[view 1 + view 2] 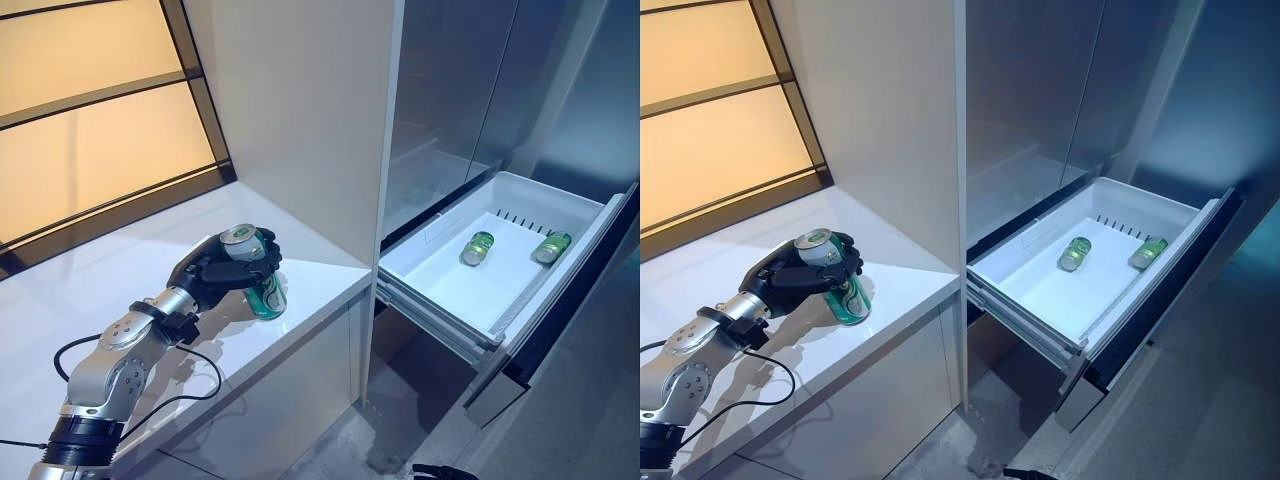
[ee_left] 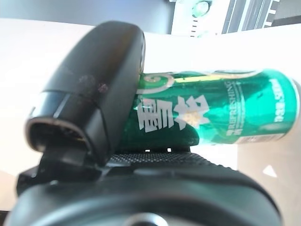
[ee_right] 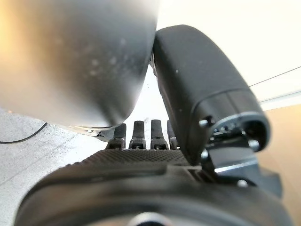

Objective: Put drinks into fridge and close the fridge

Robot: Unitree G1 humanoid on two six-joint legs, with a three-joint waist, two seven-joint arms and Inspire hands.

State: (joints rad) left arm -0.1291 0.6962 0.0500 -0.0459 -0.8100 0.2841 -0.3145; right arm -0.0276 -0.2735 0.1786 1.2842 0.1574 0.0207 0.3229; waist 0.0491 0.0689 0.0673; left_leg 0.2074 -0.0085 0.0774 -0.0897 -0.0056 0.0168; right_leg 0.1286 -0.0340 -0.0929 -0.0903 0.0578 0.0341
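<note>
My left hand is above the white counter, shut on a green can. The can's silver top sticks out above the fingers and its green body below them. In the left wrist view the can lies across the palm under the thumb. The fridge's white drawer stands pulled out at the right, with green cans lying on their sides in it. My right hand hangs low over the grey floor, open and empty.
A tall white cabinet panel stands between the counter and the fridge. The fridge's grey doors are above the drawer. Amber wall panels run behind the counter. The grey floor lies below the drawer.
</note>
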